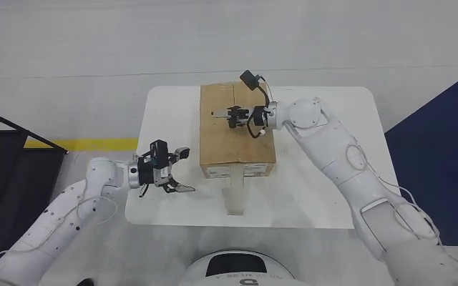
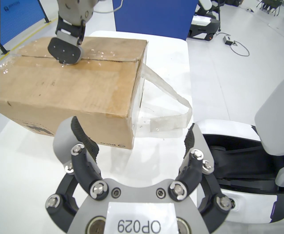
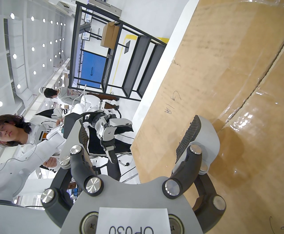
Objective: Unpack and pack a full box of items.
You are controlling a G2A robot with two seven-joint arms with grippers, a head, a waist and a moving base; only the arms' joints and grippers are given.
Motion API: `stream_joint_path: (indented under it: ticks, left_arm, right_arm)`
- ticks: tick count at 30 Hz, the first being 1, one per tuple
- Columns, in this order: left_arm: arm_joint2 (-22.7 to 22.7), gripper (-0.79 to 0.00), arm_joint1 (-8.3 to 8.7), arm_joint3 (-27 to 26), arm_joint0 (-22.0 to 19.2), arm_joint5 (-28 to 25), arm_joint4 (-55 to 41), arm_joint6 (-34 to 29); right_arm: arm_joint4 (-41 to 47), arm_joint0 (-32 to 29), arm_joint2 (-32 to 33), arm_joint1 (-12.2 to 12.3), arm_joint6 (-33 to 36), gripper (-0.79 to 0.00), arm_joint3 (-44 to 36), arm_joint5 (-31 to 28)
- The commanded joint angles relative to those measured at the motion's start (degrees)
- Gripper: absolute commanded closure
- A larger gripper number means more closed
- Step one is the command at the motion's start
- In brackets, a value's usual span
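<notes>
Right gripper over box, fingers spread, one touching its top. Left gripper beside box above table, fingers spread.

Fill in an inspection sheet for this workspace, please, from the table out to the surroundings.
Surface: white table, carrying the box and a tape strip.
Job's things: cardboard box, flaps shut, nothing unpacked yet.
Clutter: clear tape strip, peeled, trailing from the box's end down onto the table.
Grippers: left gripper open and holding nothing, over the table beside the box; right gripper open, one of its fingers at the box's top seam.
Cables: black cable looping at the right wrist; floor cable beyond the table.
Surroundings: blue partition; black shelving.
</notes>
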Motion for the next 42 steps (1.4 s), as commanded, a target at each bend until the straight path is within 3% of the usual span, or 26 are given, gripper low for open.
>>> stream_joint_path:
  ticks: [1, 4, 9, 14, 21, 27, 36, 42]
  left_arm:
    - [-0.1, -0.785, 0.3, -1.8, 1.0, -2.0, 1.1, 0.2]
    - [3.7, -0.785, 1.26, -4.9, 2.5, -2.0, 3.0, -1.5]
    - [10.6, -0.785, 3.06, -4.9, 0.1, -2.0, 1.3, -5.9]
    - [19.5, -0.785, 2.58, -1.5, -6.4, -2.0, -13.1, -9.7]
    - [32.1, -0.785, -0.62, 2.9, -18.1, -2.0, -33.7, -20.4]
    - [38.5, -0.785, -5.2, 9.1, -25.0, -2.0, -46.7, -31.2]
    - [43.2, -0.785, -12.3, 14.7, -29.0, -2.0, -51.3, -39.5]
    - [43.1, -0.785, -14.45, 13.9, -29.8, -2.0, -50.3, -36.7]
  right_arm:
    - [0.0, 0.0, 0.3, 0.0, 0.1, -0.785, 0.2, -0.2]
    - [0.0, -0.2, 0.7, 0.1, 0.1, -0.785, 0.3, -0.4]
    - [0.0, -0.8, 1.2, 0.2, 0.2, -0.785, 0.4, -0.8]
    - [-0.2, -1.3, 1.8, 0.3, 0.1, -0.785, 0.5, -1.2]
    - [-0.4, -2.3, 3.0, 0.6, 0.3, -0.785, 0.8, -1.9]
    - [-0.8, -3.5, 4.4, 1.1, 0.2, -0.785, 0.2, -2.2]
    - [-1.4, -5.6, 6.7, 2.0, 0.2, -0.785, -1.6, -2.7]
    - [-1.8, -6.6, 7.4, 2.3, 0.5, -0.785, -2.8, -2.8]
